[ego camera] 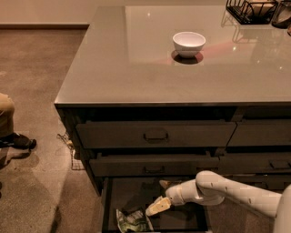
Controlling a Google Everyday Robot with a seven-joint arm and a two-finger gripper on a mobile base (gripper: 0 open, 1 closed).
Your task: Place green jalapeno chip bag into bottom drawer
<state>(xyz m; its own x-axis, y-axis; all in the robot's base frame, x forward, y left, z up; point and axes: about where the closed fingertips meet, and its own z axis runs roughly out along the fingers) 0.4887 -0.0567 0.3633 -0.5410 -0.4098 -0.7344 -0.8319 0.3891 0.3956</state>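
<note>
Hand [151,211], a pale cream wedge at the end of a smooth white robot arm [227,191], hangs low inside the open dark grey-brown bottom drawer [132,195], pointing down and to the left. It is wide open. Its tip sits just at the far right edge of the crinkly, pillow-shaped green jalapeno chip bag [131,222]; whether the two touch cannot be told.

That bag lies crumpled on the drawer's flat dark floor, toward the near left corner, close to the left wall. The arm reaches in from the right, over the drawer's right half.

Above the open drawer are two shut flat-fronted drawers, the middle drawer [154,164] and the top drawer [156,132], each with a dark bail handle.

On the smooth grey surface [127,63] above them a round white bowl [189,43] stands well to the far side, and a black wire basket [248,10] sits at the far right corner. On the brown floor to the left, a dark shoe [20,142] and a tan trouser leg [5,113] show at the edge.
</note>
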